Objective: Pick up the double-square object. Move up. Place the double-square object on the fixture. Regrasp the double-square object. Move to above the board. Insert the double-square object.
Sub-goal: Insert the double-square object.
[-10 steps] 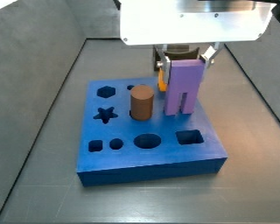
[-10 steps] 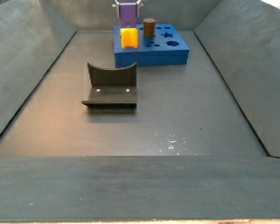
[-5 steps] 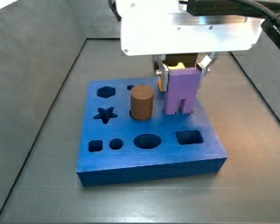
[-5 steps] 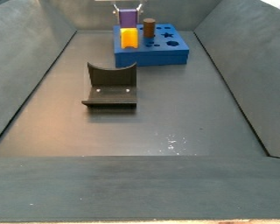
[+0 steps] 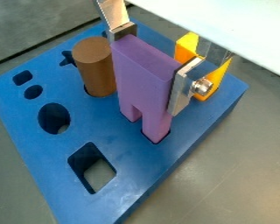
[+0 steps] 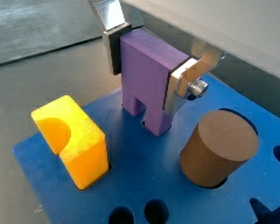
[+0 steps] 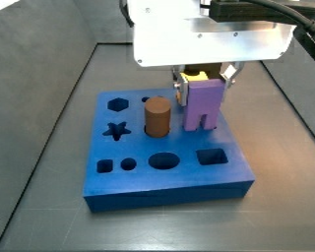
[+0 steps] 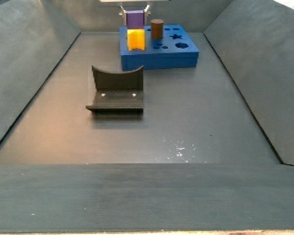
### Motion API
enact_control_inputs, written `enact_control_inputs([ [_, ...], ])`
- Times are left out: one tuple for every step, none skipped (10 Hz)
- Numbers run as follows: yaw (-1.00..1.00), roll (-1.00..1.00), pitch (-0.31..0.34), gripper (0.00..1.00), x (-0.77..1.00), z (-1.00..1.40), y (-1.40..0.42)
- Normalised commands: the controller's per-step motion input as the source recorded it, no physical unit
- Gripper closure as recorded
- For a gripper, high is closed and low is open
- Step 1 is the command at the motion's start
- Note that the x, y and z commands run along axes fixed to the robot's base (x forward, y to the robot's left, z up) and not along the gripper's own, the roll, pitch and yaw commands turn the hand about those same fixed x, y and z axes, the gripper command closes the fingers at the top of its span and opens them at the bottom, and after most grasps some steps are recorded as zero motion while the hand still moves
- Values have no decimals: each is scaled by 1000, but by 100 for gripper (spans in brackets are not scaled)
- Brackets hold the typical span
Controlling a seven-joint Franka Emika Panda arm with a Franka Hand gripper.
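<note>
Double-square object (image 5: 145,87) in pincer (image 5: 154,59), touching board (image 5: 201,144).

- You have a dark grey floor (image 8: 175,128) carrying everything, with sloped grey walls on the left and right.
- The board (image 8: 186,61) lies flat on that floor at the far end.
- The fixture (image 8: 117,90) stands on the floor nearer, left of centre, well apart from the board.
- The gripper (image 7: 205,75) sits above the board, off the floor.

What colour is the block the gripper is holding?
Light purple. The double-square object shows best in a wrist view, clamped in the gripper over the blue board.
</note>
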Motion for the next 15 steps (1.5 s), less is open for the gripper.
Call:
enact_control_inputs([
  [66,500,-27,100,0,26,-271],
  [29,500,-13,100,0,29,-283],
  [0,500,0,100,0,34,-311],
  [-31,434,47,100,143,111,-211],
  [0,-6,0,100,0,0,0],
  [0,0,0,100,0,-20,0],
  [-43,500,0,100,66,-189,-91],
  [-14,500,0,100,114,0,-114],
  [-14,500,0,100,106,0,-117],
  [0,500,0,100,71,3,-154],
  [0,500,-3,100,11,0,-206],
  [0,500,-19,100,0,0,-231],
  [0,500,-27,100,0,-343,-180],
  [0,0,0,100,0,-20,0],
  [0,90,0,100,23,-43,0],
])
